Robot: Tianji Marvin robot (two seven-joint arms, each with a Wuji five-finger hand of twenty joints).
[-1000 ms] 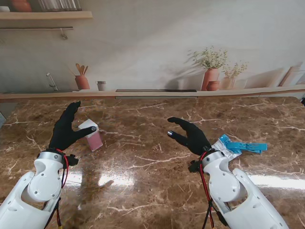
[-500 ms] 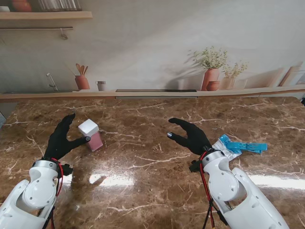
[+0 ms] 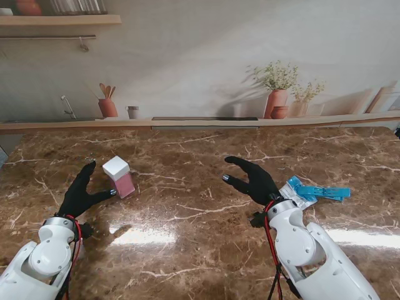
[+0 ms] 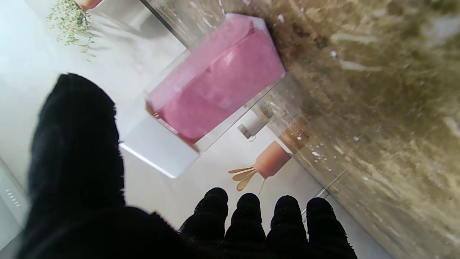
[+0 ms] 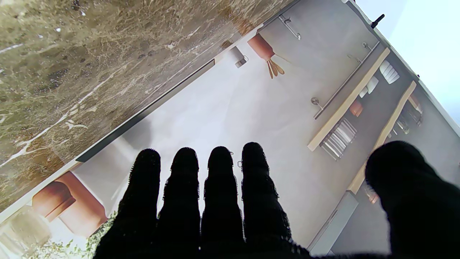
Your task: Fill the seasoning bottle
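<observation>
Standing on a brown marble table (image 3: 200, 225) with pale veins, the seasoning bottle (image 3: 119, 177) sits on the left side, toward the far half of the surface. It is a clear square container with pink contents and a white square cap (image 3: 115, 167), and it stands upright. My left hand (image 3: 81, 192), in a black glove, is just beside the bottle on its left. The fingers are spread and the thumb reaches toward the bottle's near side, its tip very close to the wall; whether it touches I cannot tell. That hand holds nothing. From the left wrist camera the bottle (image 4: 215, 86) fills much of the view beyond my fingertips (image 4: 248, 212), with the thumb (image 4: 77, 140) off to one side and clear space between the fingers and the bottle. My right hand (image 3: 255, 182), also gloved in black, hovers over the table right of centre, well apart from the bottle, fingers extended and apart, gripping nothing. Just to its right, a seasoning packet (image 3: 299, 193) lies flat on the table with a blue clip (image 3: 319, 189) on it. Behind the table runs a wall backdrop (image 3: 206, 69) showing shelves, plants and utensils.
</observation>
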